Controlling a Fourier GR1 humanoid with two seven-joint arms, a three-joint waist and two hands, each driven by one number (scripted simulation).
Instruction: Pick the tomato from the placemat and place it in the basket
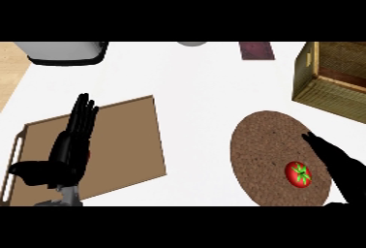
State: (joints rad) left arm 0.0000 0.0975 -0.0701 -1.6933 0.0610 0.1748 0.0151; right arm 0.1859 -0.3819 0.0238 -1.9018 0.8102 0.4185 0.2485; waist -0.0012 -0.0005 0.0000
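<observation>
Starting at the left, the left hand [71, 145] is resting over a brown board [129, 145] near the surface's [193, 111] left edge, fingers straight and pointing up toward the far edge, holding nothing; it is sitting well apart from anything the task needs. Moving rightward, past bare white surface, a round brown placemat [268, 140] is lying near the right edge, reaching down toward the near edge. The tomato [298, 173] is sitting on the placemat's near-right part, its green stem star facing up, and it is round enough that no long axis is mattering for the approach. Just to its right, the right hand [340, 162] is coming in from the near-right corner, its fingers stretched out fairly straight and closed on nothing, their tips lying over the placemat beyond the tomato. So the tomato is lying immediately left of that hand, beside the fingers rather than between fingers and thumb, and the right hand is clearly the nearer one. The basket [325, 80] is waiting at the far-right corner, up past the placemat, apart from both.
</observation>
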